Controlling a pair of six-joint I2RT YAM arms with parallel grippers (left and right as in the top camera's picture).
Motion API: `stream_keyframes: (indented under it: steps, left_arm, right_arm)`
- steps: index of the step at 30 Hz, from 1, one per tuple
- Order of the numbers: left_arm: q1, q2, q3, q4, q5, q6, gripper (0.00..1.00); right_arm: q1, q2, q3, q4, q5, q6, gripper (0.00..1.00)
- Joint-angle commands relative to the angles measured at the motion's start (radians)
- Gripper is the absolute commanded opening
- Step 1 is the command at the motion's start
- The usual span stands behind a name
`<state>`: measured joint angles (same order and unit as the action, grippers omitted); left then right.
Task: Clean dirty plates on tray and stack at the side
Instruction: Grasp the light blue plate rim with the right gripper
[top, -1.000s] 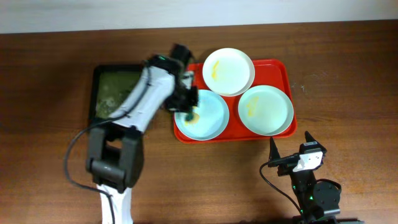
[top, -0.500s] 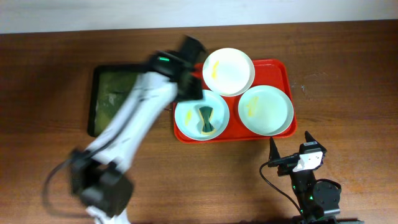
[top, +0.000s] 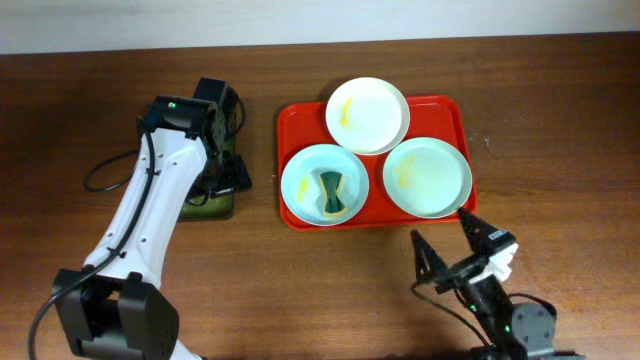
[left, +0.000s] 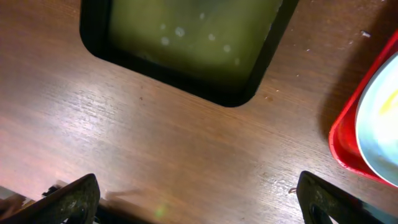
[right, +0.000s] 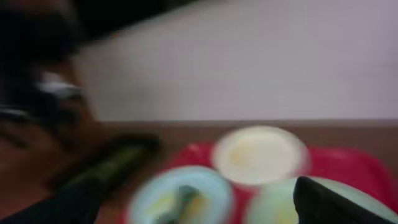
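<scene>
The red tray holds three plates: a cream-white one at the back, a mint-blue one at the right and a mint-blue one at the left. A dark green bow-shaped pad lies loose on the left plate. My left gripper hangs open over the table left of the tray; in the left wrist view its gripper holds nothing, and the tray's edge shows at the right. My right gripper stands open just in front of the tray. The right wrist view is blurred.
A dark green tray with murky liquid lies left of the red tray, mostly under my left arm in the overhead view. A black cable trails left of that arm.
My left gripper opened, left the green pad on the left mint-blue plate and swung left over the dark green tray. My right gripper tilted forward toward the red tray.
</scene>
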<state>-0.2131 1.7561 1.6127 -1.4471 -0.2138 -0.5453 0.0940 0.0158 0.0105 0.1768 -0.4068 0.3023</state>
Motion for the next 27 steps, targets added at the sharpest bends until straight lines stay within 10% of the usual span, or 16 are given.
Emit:
stream_keyframes:
  steps: [1, 4, 7, 10, 12, 13, 14, 19, 27]
  left_arm:
    - [0.000, 0.002, -0.005, -0.001, 0.000, 0.013, 0.99]
    - [0.000, 0.002, -0.005, 0.004, 0.001, 0.012, 0.99]
    - [0.000, 0.002, -0.005, 0.003, 0.016, 0.013, 0.99]
    - [0.000, 0.002, -0.005, -0.006, 0.016, 0.013, 0.99]
    - [0.000, 0.002, -0.005, -0.008, 0.016, 0.013, 0.99]
    - [0.000, 0.002, -0.005, -0.008, 0.016, 0.013, 1.00]
    - [0.000, 0.002, -0.005, -0.008, 0.015, 0.013, 0.99]
    - [0.000, 0.002, -0.005, 0.004, 0.045, 0.012, 0.99]
    - [-0.017, 0.002, -0.019, 0.150, 0.301, 0.099, 1.00]
  right_arm:
    - [0.000, -0.009, -0.004, 0.389, -0.175, 0.225, 0.98]
    - [-0.006, 0.005, 0.143, 0.431, 0.049, 0.199, 0.98]
    - [-0.010, 0.432, 0.787, -0.500, 0.071, -0.146, 0.98]
    - [-0.010, 0.953, 1.244, -0.904, -0.151, -0.129, 0.98]
    - [-0.002, 1.222, 1.331, -0.869, -0.422, -0.130, 0.90]
    - [0.019, 1.329, 1.332, -0.866, -0.357, -0.129, 0.52]
    - [0.055, 1.437, 1.332, -0.869, -0.236, -0.093, 0.42]
    - [0.180, 1.847, 1.332, -0.785, 0.072, -0.058, 0.43]
    - [0.187, 1.954, 1.325, -0.763, 0.116, -0.132, 0.44]
